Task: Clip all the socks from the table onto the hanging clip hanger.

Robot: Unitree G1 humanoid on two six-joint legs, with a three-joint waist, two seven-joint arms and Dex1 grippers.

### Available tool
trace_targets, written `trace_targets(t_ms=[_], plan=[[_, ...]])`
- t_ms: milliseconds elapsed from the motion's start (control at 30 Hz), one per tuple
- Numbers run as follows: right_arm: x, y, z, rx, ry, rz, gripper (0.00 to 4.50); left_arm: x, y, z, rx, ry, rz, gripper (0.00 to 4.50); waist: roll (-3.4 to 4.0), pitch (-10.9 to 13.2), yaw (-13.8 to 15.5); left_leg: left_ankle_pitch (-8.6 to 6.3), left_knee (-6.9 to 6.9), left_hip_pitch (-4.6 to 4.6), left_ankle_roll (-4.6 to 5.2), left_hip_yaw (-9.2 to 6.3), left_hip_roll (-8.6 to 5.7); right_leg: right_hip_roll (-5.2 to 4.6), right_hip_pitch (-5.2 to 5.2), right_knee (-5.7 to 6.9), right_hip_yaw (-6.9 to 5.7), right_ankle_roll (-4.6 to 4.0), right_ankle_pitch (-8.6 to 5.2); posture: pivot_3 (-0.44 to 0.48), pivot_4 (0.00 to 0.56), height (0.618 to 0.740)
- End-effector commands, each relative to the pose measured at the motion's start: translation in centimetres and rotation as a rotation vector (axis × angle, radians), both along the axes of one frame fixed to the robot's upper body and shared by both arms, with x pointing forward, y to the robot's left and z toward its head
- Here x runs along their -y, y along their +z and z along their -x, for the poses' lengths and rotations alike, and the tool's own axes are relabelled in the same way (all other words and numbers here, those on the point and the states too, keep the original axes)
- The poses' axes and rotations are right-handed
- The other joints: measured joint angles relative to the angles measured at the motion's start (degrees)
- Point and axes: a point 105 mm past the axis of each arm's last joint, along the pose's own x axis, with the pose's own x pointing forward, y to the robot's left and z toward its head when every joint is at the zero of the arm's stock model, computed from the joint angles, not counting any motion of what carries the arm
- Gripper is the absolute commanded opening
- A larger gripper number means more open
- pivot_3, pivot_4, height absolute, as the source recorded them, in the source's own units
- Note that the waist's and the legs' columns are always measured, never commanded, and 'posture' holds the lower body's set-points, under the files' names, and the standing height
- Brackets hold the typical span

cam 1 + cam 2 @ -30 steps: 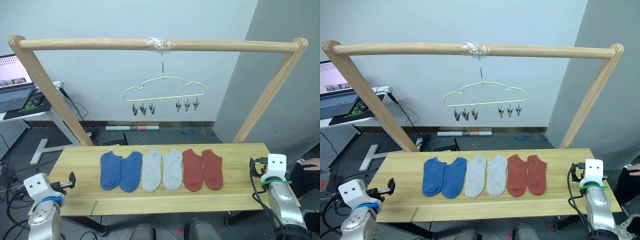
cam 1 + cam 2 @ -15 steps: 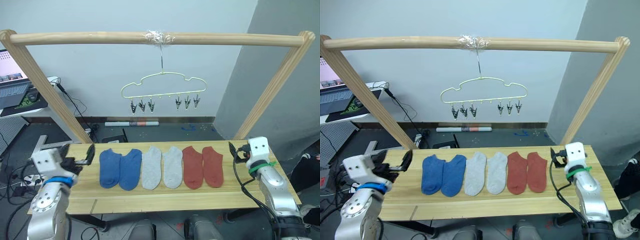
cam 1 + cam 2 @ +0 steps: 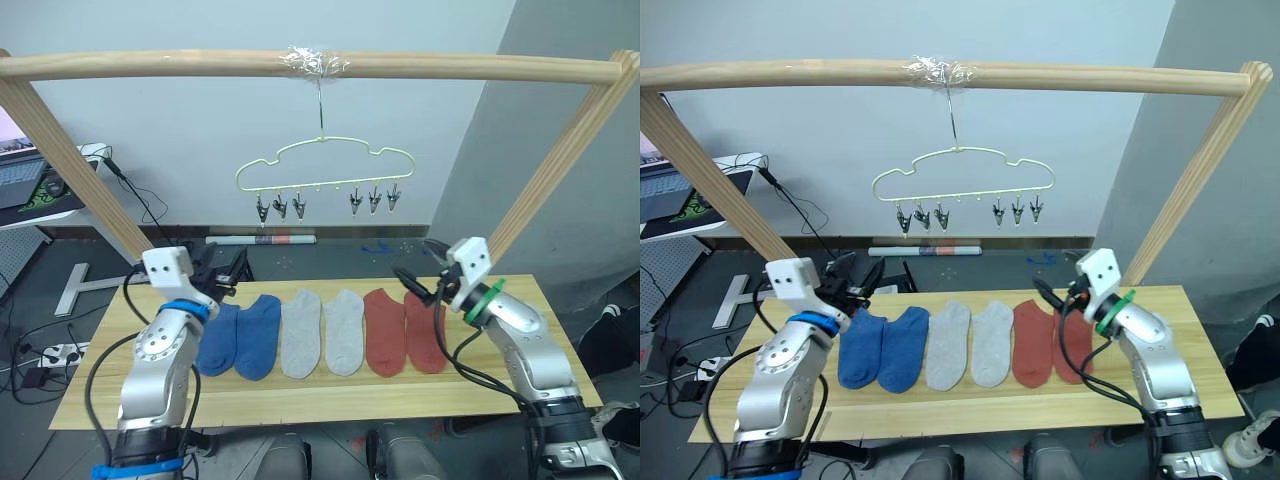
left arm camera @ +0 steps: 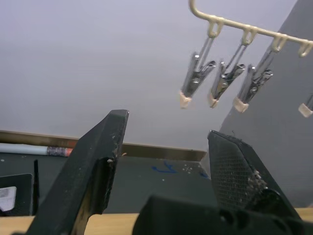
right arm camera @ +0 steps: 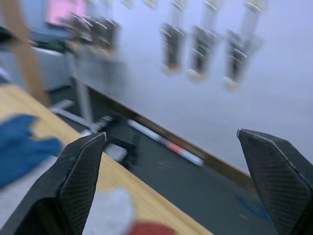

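pale grey walls are backing a tall wooden frame [image 3: 300, 65] that is straddling the long wooden counter [image 3: 300, 395], with a desk and laptop [image 3: 25, 180] sitting off to the robot's left. six socks are lying flat in a row across the counter, toes toward the robot: two blue socks [image 3: 240, 335] on the left, two light grey socks [image 3: 322, 332] in the middle, two rust red socks [image 3: 405, 332] on the right, each touching or just beside its neighbour. above them, the clip hanger [image 3: 325, 170] is hanging by its hook from the taped centre of the frame's top bar, all six dark clips [image 3: 279, 208] dangling empty, three to each side.

the left tool [image 3: 228, 270] is hovering near the far edge of the counter just beside the outer blue sock, its black fingers [image 4: 93, 166] spread apart and holding nothing. the right tool [image 3: 420, 285] is hovering over the far end of the outer red sock, its fingers [image 5: 80, 176] spread wide and likewise empty.

judging by the untouched row and the bare clips, the job is standing at its opening step: both tools rising toward the hanger. the next move is likely calling for one tool to go on toward the hanger and its clips, while the other is readying to squeeze a clip open.
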Motion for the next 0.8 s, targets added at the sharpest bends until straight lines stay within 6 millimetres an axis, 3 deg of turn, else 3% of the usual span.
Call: trace_targets(t_ms=[33, 133, 333, 800], plan=[[-1.9, 2.8, 0.7, 0.060, 0.098, -0.035, 4.50, 0.2, 1.0, -0.8, 0.044, 0.016, -0.007, 2.97, -0.02, 0.13, -0.06, 0.00, 0.00, 0.00, 0.00, -0.01, 0.00, 0.00, 0.00, 0.00, 0.00, 0.00, 0.00, -0.032, 0.157, 0.740], [-4.0, 4.1, 1.2, 0.073, 0.189, -0.039, 4.50, 1.1, 1.1, -1.9, 0.057, 0.011, -0.010, 2.97, -0.04, 0.29, -0.36, 0.00, 0.05, -0.01, 0.00, -0.05, 0.00, 0.00, 0.00, 0.03, -0.03, 0.00, 0.00, -0.027, 0.159, 0.740], [-5.9, 5.2, 1.5, 0.087, 0.255, -0.039, 4.50, 2.1, 1.4, -3.5, 0.087, 0.019, -0.005, 2.97, -0.07, 0.34, -0.52, 0.00, 0.06, -0.02, 0.00, -0.05, -0.02, 0.00, 0.01, 0.02, -0.07, 0.02, 0.01, -0.032, 0.165, 0.740], [-6.8, 6.9, 1.2, 0.124, 0.286, -0.047, 4.50, 3.0, 2.5, -6.4, 0.141, 0.060, -0.026, 2.97, -0.33, 1.34, -1.00, -0.01, 0.08, -0.07, -0.01, -0.07, 0.00, -0.02, -0.03, 0.03, -0.09, 0.10, 0.09, -0.051, 0.186, 0.740]])
